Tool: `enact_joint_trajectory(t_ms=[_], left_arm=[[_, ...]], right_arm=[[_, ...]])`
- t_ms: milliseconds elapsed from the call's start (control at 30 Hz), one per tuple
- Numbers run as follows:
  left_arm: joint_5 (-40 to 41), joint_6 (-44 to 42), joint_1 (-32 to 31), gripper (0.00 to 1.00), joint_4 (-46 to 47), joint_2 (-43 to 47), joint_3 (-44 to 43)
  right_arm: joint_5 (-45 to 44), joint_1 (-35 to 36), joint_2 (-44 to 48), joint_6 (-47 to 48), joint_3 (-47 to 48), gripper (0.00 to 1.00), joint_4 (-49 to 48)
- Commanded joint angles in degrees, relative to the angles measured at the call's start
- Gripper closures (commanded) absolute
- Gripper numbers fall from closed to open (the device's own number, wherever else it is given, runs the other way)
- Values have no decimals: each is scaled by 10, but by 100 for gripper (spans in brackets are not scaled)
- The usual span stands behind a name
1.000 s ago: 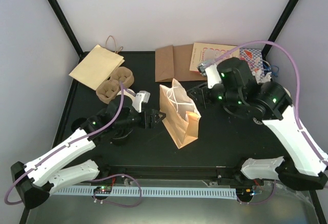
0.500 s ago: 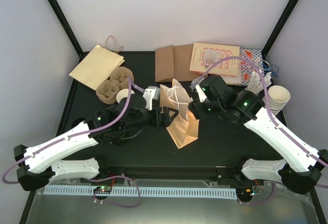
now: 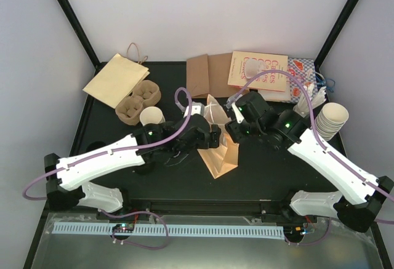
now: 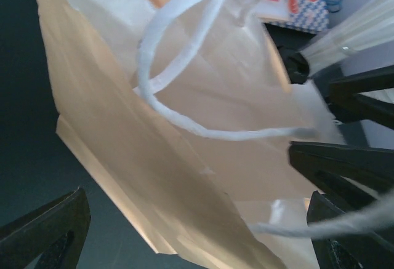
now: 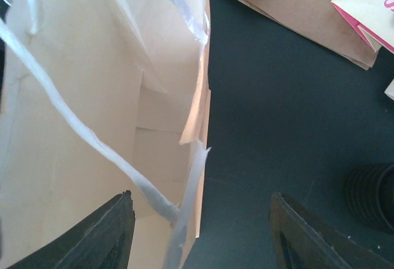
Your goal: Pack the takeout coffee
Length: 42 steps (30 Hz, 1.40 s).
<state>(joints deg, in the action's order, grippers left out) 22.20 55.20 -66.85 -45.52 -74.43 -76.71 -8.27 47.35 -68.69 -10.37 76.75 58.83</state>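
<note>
Both my arms are hanging around the tan paper bag right now. It's standing upright in the middle of the black table with its mouth gaping open.

My left gripper is sitting spread wide and isn't pinching anything. The bag's side wall and one white handle loop are lying in the gap between the fingers, and a strand of the cord is draping across the finger on the right of that wrist view.

My right gripper is hovering at the opposite side of the bag. It's also spread apart and isn't gripping anything. Its fingers are straddling the bag's upper edge, one over the paper interior and the other over bare table.

The takeout coffee cup is sitting outside the bag. It's standing upright on the table on the far side of my left arm, just beside the brown pulp tray, with its top open.

Over by my right arm a stack of white cups is leaning near the edge, and some flat brown bags are lying along the back.
</note>
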Motion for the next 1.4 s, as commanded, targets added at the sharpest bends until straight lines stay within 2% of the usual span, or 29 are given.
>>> enact_joint_trajectory(t_ms=[0,200,400,600,800,900,1033,1100,1233,1367], left_arm=[[42,34,-5,2,-44,-23,-20],[70,40,-4,14,-74,-26,-20],[100,44,-4,36,-103,-4,-3],[109,31,-3,51,-87,41,29],[119,18,1,71,-88,66,37],[118,10,3,74,-88,72,38],[109,1,5,76,-80,77,41],[98,-8,6,83,-62,82,50],[75,-21,7,97,-21,98,73],[68,-19,7,98,-12,103,82]], right_arm=[[-22,5,-2,6,-10,38,-11],[-51,4,10,-1,-15,39,-14],[-112,4,15,-45,0,54,-28],[-93,4,33,-37,-1,54,-49],[-117,4,35,-54,-6,56,-43],[-92,5,37,-55,0,58,-45],[28,4,49,-16,6,50,-65],[67,4,47,-9,12,49,-64],[84,7,26,-7,39,46,-24],[78,29,10,-11,58,44,-3]])
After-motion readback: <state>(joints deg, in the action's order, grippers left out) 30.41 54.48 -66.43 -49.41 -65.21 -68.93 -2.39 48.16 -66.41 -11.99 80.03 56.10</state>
